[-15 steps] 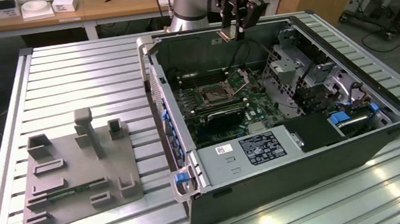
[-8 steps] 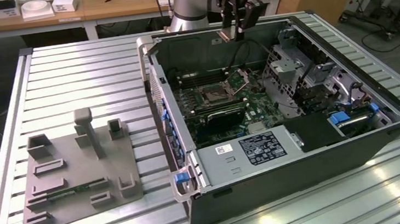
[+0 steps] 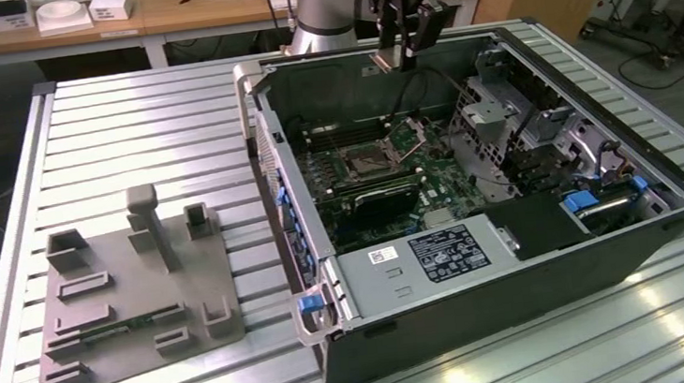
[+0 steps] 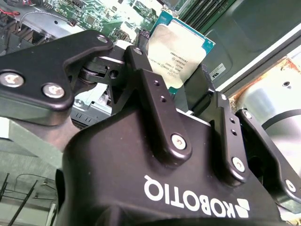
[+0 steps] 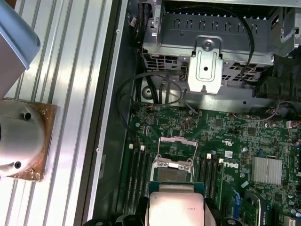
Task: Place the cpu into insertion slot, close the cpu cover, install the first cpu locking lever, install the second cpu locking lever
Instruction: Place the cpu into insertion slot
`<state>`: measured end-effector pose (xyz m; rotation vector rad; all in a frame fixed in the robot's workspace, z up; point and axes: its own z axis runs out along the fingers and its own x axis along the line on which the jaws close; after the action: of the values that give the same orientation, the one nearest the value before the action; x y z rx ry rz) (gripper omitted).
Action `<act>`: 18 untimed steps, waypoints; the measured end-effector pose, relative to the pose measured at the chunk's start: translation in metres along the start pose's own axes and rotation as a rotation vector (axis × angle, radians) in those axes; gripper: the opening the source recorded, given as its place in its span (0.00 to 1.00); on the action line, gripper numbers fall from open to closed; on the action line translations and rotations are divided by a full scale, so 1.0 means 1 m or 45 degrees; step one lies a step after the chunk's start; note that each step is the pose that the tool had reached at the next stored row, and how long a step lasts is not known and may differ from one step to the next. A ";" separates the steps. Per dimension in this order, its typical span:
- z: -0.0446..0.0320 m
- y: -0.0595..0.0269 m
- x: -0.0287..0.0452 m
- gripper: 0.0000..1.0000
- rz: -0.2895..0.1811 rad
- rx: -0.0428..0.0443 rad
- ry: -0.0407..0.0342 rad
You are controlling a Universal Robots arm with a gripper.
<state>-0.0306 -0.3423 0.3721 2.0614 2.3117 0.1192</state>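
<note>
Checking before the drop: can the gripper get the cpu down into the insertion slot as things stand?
Probably yes: the gripper holds the cpu over the open case, the cpu cover stands raised, and nothing lies across the insertion slot.

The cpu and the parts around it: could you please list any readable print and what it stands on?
The cpu, held in the gripper: lines of dark print, too small to read.
Gripper body: a large white brand wordmark.
Black label on the power supply: too small to read.
Circuit board: a white DELL logo; other markings, too small to read.
</note>
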 end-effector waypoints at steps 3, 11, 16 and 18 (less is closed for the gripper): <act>0.0000 0.0000 0.0000 0.54 0.000 0.000 0.0000; 0.0059 -0.0005 -0.0001 0.54 0.001 0.001 -0.0010; 0.0149 -0.0020 -0.0002 0.54 0.019 0.000 -0.0042; 0.0174 -0.0023 -0.0002 0.54 0.040 0.000 -0.0065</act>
<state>-0.0315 -0.3423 0.3545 2.0962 2.2770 0.1147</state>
